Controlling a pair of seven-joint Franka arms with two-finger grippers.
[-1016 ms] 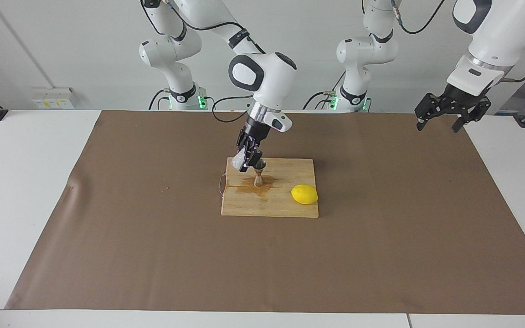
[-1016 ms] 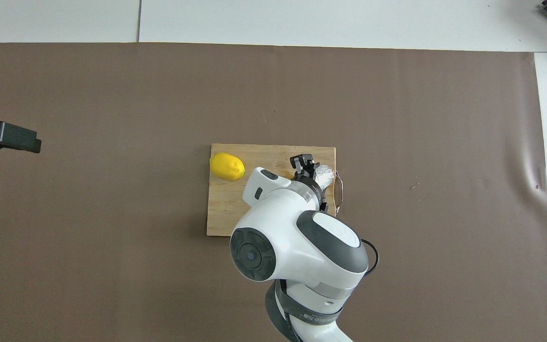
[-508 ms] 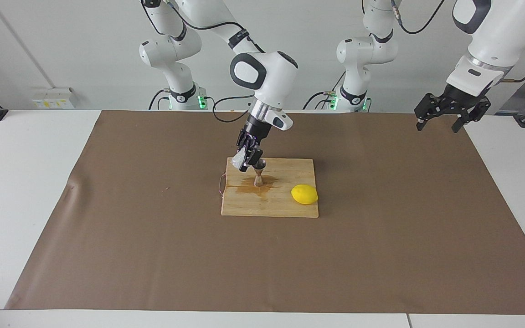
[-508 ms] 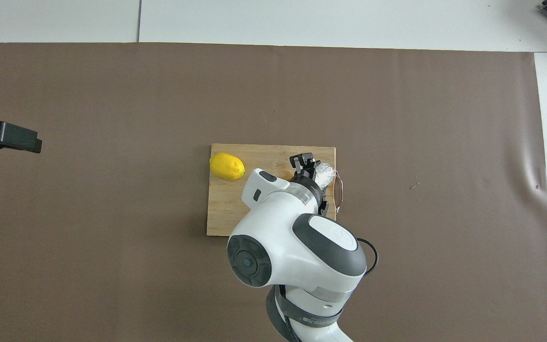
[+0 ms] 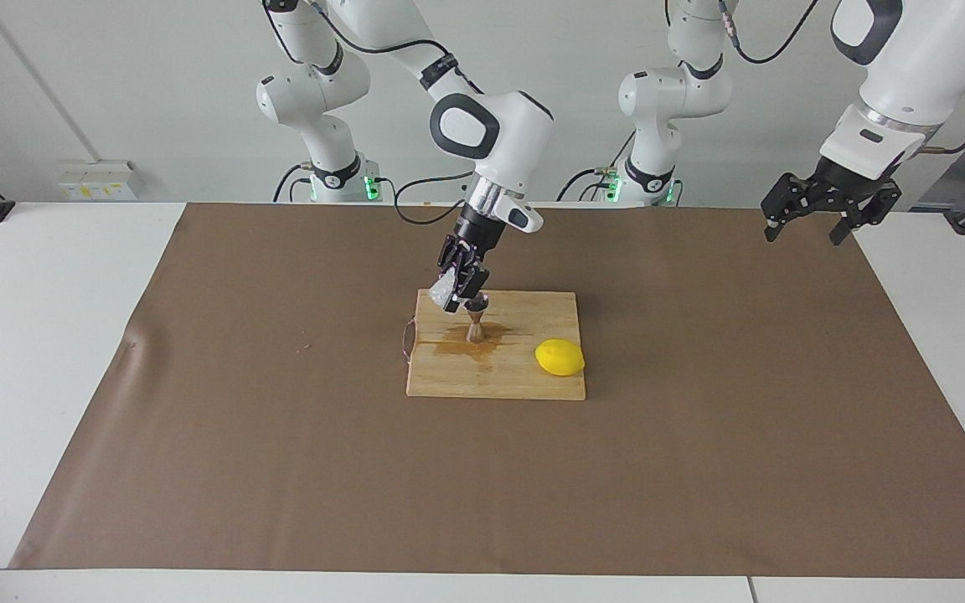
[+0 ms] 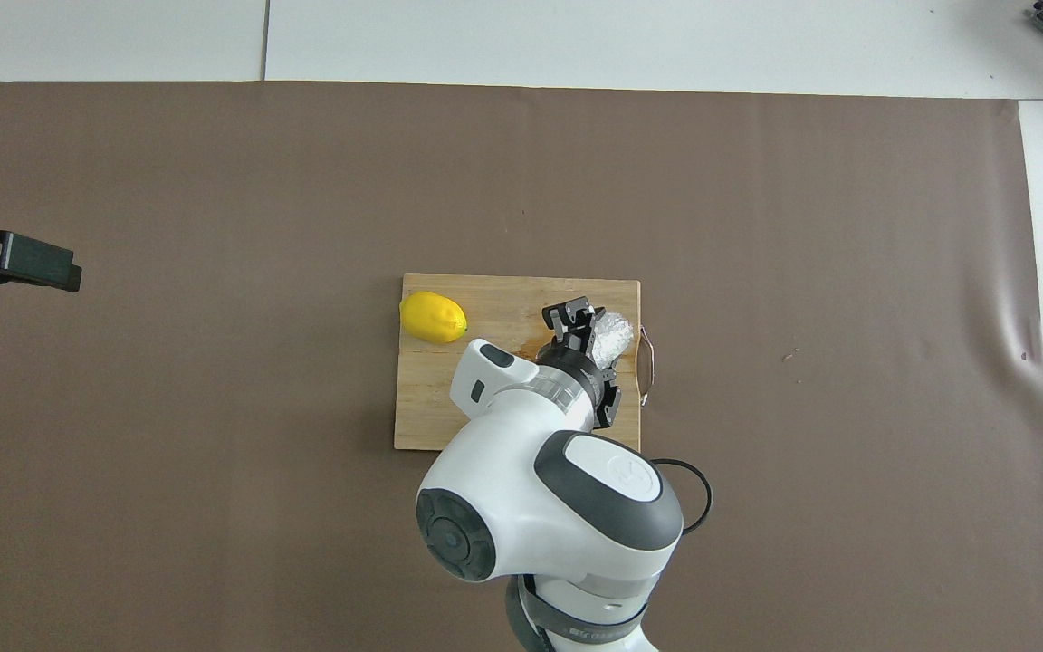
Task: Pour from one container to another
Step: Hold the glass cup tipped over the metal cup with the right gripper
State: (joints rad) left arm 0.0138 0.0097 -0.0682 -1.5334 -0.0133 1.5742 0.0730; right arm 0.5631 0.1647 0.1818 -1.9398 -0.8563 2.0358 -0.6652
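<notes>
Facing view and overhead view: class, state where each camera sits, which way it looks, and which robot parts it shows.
Facing view: high across the table, looking at both arms; right gripper tilts the cup over the jigger; left gripper waits.
Overhead view: above the robots, looking steeply down; right arm, left gripper.
Shared: cutting board, lemon, cup.

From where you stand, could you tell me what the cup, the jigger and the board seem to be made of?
The cup, held by the right gripper, looks like translucent whitish plastic with a bumpy wall. The jigger looks like shiny steel, going by its glint. The board shows pale wood grain, stained by a brown wet patch around the jigger.
</notes>
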